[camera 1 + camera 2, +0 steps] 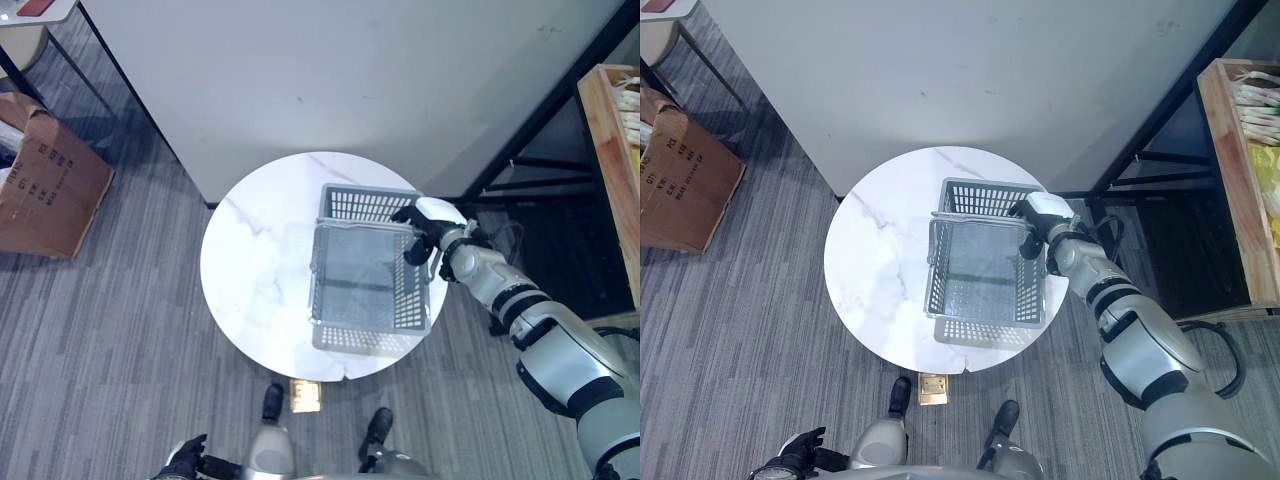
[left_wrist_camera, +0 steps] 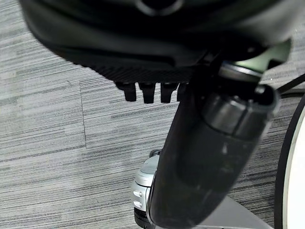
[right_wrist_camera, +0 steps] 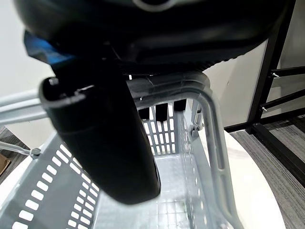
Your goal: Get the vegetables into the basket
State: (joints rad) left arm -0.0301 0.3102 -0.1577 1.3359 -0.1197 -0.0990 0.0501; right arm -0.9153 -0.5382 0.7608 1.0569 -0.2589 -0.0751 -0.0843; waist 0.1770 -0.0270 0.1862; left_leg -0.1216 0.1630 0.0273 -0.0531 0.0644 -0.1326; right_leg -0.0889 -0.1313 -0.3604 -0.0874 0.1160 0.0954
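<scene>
Right wrist view looks along the right hand, whose fingers curl over the grey bar of the basket handle, with the thumb hanging in front of the basket's slotted wall; the hand is only starting to close on that handle. From the head camera the same hand sits at the basket's far right corner, the silver-grey arm reaching in from the lower right.

The grey plastic basket stands on the round white marble tabletop, on its right half, with the right wall near the table's right edge. Its second handle stands up along the left side. The inside bottom is bare, and I see no vegetables on the tabletop either.

The left hand hangs low at the bottom left of the left eye view, over the grey striped carpet; in its own wrist view the fingers are relaxed and hold nothing.

A brown cardboard box with dark print too small to read lies on the carpet well left of the table. A wooden shelf holding pale and yellow vegetables stands at the right. A small gold-coloured card lies on the carpet just below the table's near edge.
</scene>
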